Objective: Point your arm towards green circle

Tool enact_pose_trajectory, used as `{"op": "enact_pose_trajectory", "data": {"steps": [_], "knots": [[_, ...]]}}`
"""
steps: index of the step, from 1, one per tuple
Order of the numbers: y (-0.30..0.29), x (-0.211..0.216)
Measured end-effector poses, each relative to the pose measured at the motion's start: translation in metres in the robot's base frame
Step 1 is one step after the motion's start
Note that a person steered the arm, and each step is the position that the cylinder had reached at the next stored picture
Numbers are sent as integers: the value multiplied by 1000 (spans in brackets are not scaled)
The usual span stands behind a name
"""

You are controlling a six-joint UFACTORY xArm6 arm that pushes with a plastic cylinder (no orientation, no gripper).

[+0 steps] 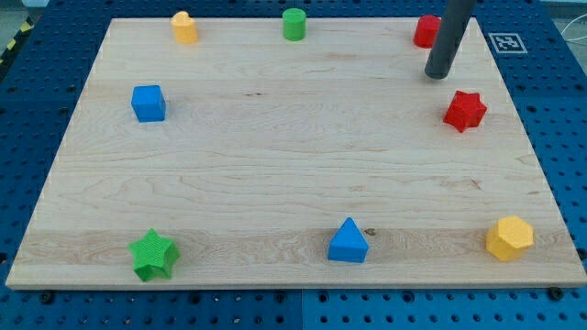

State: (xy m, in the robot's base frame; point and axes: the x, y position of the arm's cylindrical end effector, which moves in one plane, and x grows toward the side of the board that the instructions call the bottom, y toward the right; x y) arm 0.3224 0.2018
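Note:
The green circle [293, 24] is a short green cylinder at the view's top edge of the wooden board [275, 165], near the middle. My tip [438, 75] is the lower end of the dark rod at the view's upper right. It rests on the board well to the right of the green circle and slightly lower in the view. The tip touches no block. A red block [425, 31] stands just up and left of the rod, partly hidden behind it.
A yellow block [184, 27] is at the top left. A blue cube [148, 103] is at the left. A red star [465, 111] lies below and right of the tip. A green star [153, 255], blue triangle [348, 242] and yellow hexagon [509, 238] line the bottom.

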Motion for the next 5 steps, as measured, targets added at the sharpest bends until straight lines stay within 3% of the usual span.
{"op": "enact_pose_trajectory", "data": {"steps": [3, 5], "knots": [[-82, 29], [-122, -17]]}}
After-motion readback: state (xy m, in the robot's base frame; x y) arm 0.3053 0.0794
